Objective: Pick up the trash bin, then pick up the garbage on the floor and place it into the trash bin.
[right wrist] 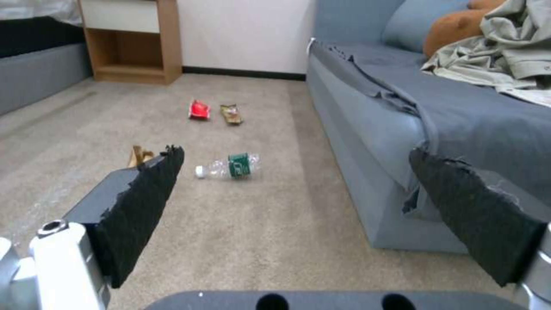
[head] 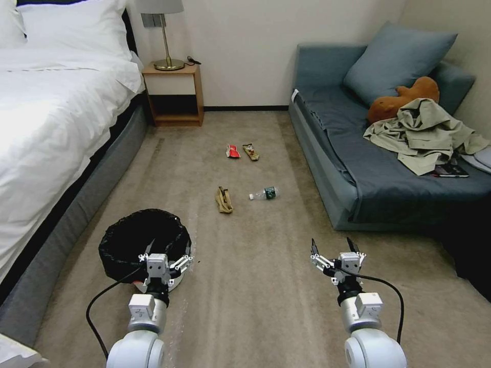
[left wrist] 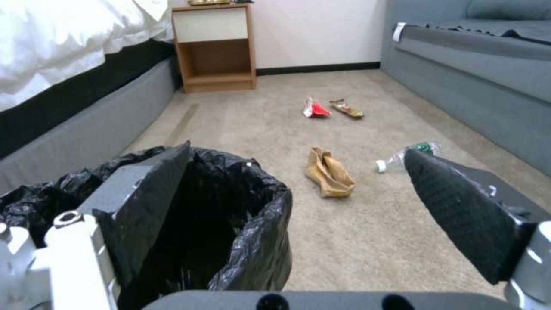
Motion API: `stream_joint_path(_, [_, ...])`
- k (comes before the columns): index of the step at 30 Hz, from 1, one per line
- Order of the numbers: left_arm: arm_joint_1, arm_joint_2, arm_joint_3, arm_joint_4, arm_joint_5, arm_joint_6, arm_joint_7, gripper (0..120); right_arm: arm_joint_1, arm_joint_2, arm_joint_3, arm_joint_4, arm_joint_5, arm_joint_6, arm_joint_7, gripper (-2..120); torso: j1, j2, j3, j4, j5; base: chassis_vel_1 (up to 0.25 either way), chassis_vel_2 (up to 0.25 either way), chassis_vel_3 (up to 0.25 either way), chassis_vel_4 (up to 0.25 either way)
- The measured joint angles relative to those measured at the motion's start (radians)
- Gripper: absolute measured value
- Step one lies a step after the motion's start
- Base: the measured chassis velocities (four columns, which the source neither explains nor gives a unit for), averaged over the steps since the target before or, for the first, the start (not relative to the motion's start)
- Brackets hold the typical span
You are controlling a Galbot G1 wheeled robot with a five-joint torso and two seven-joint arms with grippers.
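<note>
One left pincer (head: pixel 166 259) finger (spread) above trash bin (head: pixel 123 240).

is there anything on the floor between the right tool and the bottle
Nothing visible. The right tool hangs open over bare carpet, and the stretch of floor from it to the bottle holds nothing. The tan scrap lies off to the bottle's left, and the sofa stands to its right.
</note>
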Motion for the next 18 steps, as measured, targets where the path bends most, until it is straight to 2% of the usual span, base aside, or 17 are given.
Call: stream_joint_path(18, [0.0,0.0,0.0,0.0,0.0,0.0,0.0,100,0.0,0.0,0.0,0.0,0.0,0.0,0.0,100,0.0,0.0,0.0,0.0,0.0,0.0,0.0,0.0,0.0])
